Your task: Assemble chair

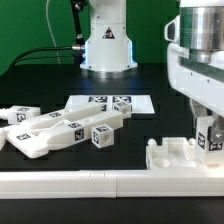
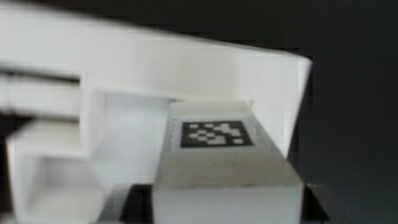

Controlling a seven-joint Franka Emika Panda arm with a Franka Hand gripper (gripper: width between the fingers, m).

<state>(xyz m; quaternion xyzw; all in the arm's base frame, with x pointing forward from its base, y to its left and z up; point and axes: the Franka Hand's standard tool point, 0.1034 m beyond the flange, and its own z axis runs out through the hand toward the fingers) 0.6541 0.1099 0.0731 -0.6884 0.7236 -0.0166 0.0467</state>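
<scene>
My gripper (image 1: 208,138) is at the exterior view's right, low over the slotted white seat block (image 1: 168,156). It is shut on a chunky white chair part (image 1: 211,139) with a marker tag, held upright at the seat block's right end. In the wrist view the held part (image 2: 217,150) fills the space between my dark fingers (image 2: 146,200), tag facing the camera. The seat block (image 2: 160,70) lies just beyond it. I cannot tell whether the part touches the seat block.
Several loose white tagged chair parts (image 1: 55,130) lie in a heap at the exterior view's left. The marker board (image 1: 110,103) lies behind them. The long white border rail (image 1: 90,182) runs along the front. The robot base (image 1: 107,45) stands at the back.
</scene>
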